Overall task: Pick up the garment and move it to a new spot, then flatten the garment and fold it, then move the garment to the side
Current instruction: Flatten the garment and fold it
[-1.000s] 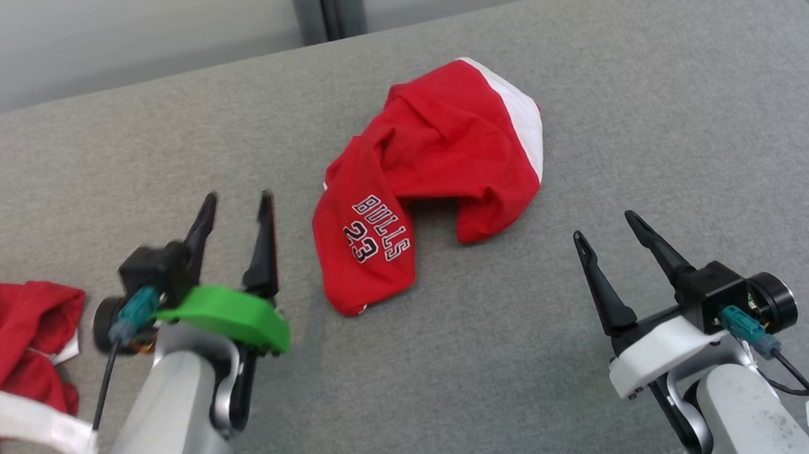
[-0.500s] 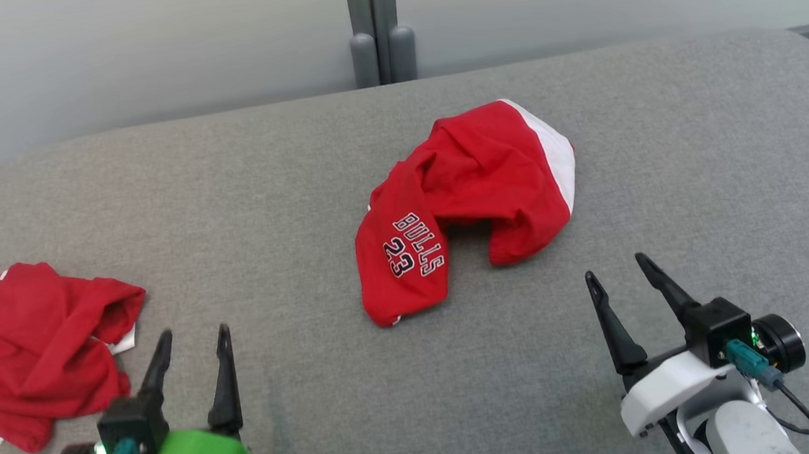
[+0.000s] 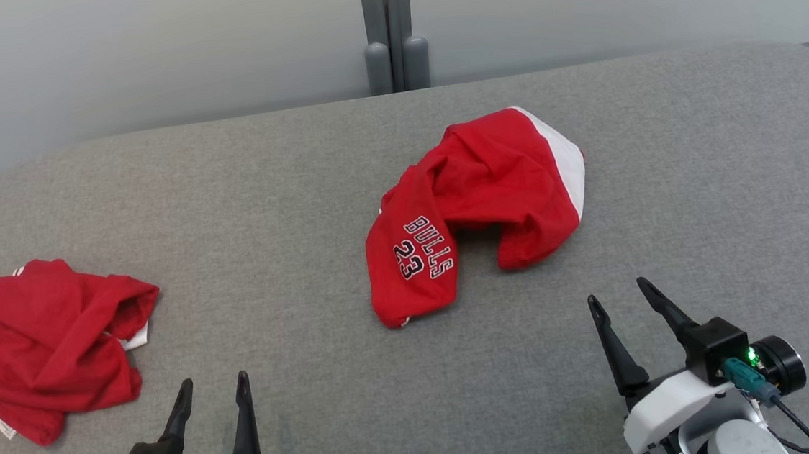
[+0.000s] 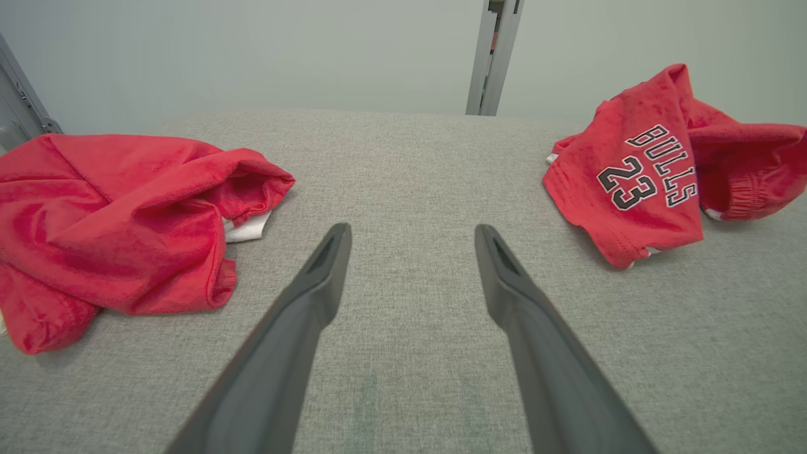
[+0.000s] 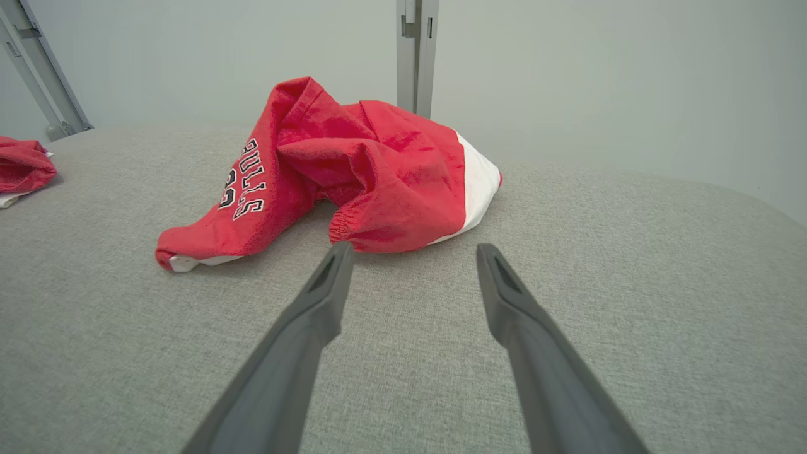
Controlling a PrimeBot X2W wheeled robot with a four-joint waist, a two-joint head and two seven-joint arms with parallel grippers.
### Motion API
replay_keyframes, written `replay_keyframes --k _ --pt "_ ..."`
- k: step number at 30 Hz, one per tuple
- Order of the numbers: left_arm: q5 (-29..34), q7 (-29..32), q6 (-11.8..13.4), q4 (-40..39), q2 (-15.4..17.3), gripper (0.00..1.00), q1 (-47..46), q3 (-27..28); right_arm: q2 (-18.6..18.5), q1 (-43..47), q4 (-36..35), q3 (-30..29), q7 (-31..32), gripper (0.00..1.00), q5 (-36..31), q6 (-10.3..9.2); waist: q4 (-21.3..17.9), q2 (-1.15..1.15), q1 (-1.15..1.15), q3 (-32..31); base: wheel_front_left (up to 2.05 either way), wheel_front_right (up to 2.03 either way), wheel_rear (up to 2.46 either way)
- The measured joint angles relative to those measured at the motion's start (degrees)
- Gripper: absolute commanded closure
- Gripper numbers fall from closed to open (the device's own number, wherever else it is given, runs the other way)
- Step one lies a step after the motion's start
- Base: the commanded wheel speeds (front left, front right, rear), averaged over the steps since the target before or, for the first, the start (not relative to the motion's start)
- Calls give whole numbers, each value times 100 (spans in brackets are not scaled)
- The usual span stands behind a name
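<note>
While both pairs of dark fingers stand spread and empty, the red Bulls shorts [image 3: 474,200] lie crumpled on the grey padded surface [image 3: 285,178]. They sit just ahead of the right gripper [image 3: 616,290], the nearer one, with their long axis running from the printed leg at its left to the white band farther ahead. The left gripper [image 3: 214,377] waits well apart, a second red garment [image 3: 45,342] off its left. Bare surface opens around both, and the far edge lies near beyond the shorts.

grey fabric pad [image 3: 265,195]: rounded far corners | pale wall [image 3: 145,52]: plain, evenly lit | grey post [image 3: 387,12]: upright behind far edge
</note>
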Motion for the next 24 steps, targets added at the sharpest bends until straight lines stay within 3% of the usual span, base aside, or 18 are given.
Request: replay_keyframes --k 14,24 --pt "-54 0 -5 5 -12 0 -58 -192 -2 -124 22 114 0 0 -63 0 76 0 0 115 0 0 0" --pt "-187 0 -11 63 -16 0 -276 -417 -103 -771 143 883 0 0 -98 0 274 0 0 338 0 0 0"
